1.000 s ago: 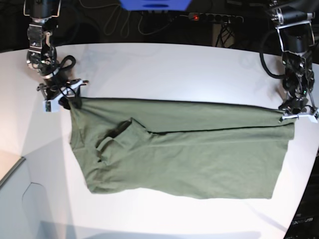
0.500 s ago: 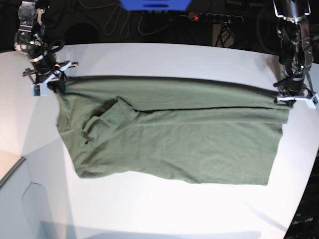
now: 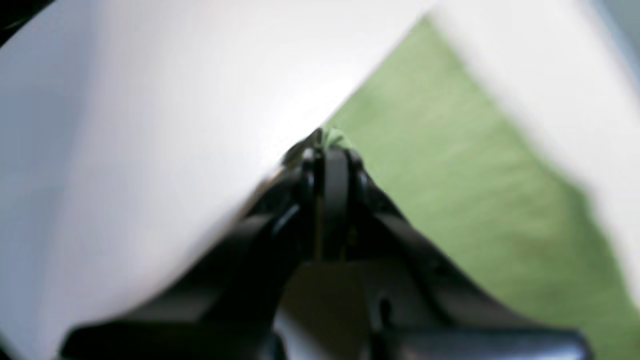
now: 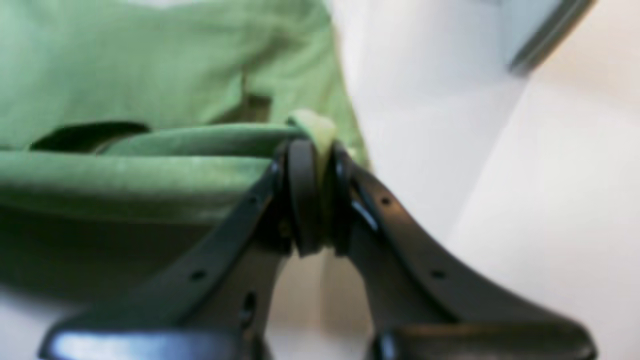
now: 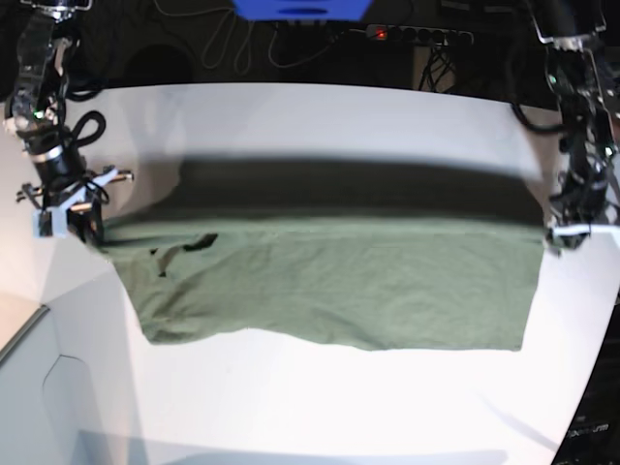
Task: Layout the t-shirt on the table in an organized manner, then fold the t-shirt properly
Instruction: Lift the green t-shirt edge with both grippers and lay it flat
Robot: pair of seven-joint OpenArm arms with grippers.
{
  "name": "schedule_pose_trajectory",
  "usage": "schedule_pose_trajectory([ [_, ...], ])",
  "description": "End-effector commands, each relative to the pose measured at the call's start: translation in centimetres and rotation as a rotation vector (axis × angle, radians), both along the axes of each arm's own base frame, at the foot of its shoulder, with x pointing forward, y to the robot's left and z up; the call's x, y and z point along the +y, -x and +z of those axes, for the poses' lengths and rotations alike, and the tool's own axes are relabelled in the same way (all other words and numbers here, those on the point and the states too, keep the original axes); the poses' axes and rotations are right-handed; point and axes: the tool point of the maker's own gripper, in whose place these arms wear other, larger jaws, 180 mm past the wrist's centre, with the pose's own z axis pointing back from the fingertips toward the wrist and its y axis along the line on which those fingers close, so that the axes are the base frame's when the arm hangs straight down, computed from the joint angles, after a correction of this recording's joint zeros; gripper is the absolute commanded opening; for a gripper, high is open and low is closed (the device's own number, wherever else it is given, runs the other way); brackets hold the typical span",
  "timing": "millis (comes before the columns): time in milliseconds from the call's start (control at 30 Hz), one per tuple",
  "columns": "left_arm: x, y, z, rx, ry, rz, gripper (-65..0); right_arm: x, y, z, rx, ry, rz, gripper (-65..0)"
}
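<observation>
The olive-green t-shirt [image 5: 329, 281] hangs stretched between my two grippers, its top edge taut and raised above the white table [image 5: 320, 126]. It casts a wide shadow behind it. My right gripper [image 5: 82, 225] at the left of the base view is shut on a bunched corner of the t-shirt [image 4: 150, 65]; its jaws [image 4: 320, 150] pinch the cloth. My left gripper [image 5: 570, 235] at the right is shut on the opposite corner, where a tuft of cloth [image 3: 330, 137] shows at the gripper [image 3: 325, 150]. The lower hem sags toward the table's front.
A power strip [image 5: 417, 34], cables and a blue object [image 5: 300, 10] lie beyond the table's far edge. A grey panel [image 5: 39, 387] sits at the lower left beside the table's curved edge. White tabletop [image 3: 150, 100] shows under the left gripper.
Both arms have lifted the t-shirt's far edge off the table and drawn it apart. The sleeve is still folded, and the cloth that lay flat now hangs.
</observation>
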Motion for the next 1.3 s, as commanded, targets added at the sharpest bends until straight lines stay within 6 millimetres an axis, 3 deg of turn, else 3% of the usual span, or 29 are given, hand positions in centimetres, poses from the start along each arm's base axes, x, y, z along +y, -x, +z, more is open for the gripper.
schedule_pose_trajectory([
  [0,1.2,-1.2,3.1,-0.071,-0.039,0.014,-64.9,-0.4,-0.9,1.9,-0.064,0.014,0.001,-65.0],
  [100,1.4,-1.8,5.1,-0.089,-0.016,0.011,-64.9,-0.8,-1.1,3.2,-0.093,0.031,-0.001,-65.0],
  [233,1.7,-0.7,5.2,-0.092,0.022,0.044,-64.9,-1.2,1.1,2.3,-0.071,0.012,-0.047,-65.0],
  [333,2.9,2.2,2.6,-0.033,0.06,0.112,-64.9,-1.3,3.3,0.7,-0.025,-0.007,-0.078,-65.0],
  [467,3.1,5.2,-1.8,0.08,0.108,0.15,-64.9,0.5,5.6,-1.3,0.042,-0.052,-0.029,-65.0],
  [567,3.0,6.6,-4.1,0.139,0.138,0.165,-64.9,2.7,6.5,-2.6,0.072,-0.118,0.017,-65.0],
  [667,2.6,7.6,-5.8,0.174,0.17,0.18,-64.9,2.3,7.2,-3.5,0.093,-0.14,-0.009,-65.0],
  [867,2.5,8.0,-6.5,0.194,0.176,0.187,-64.9,1.8,8.4,-5.6,0.151,-0.159,-0.031,-65.0],
  [1267,2.4,7.8,-6.2,0.183,0.18,0.184,-64.9,1.2,11.7,-6.6,0.206,-0.149,-0.04,-65.0],
])
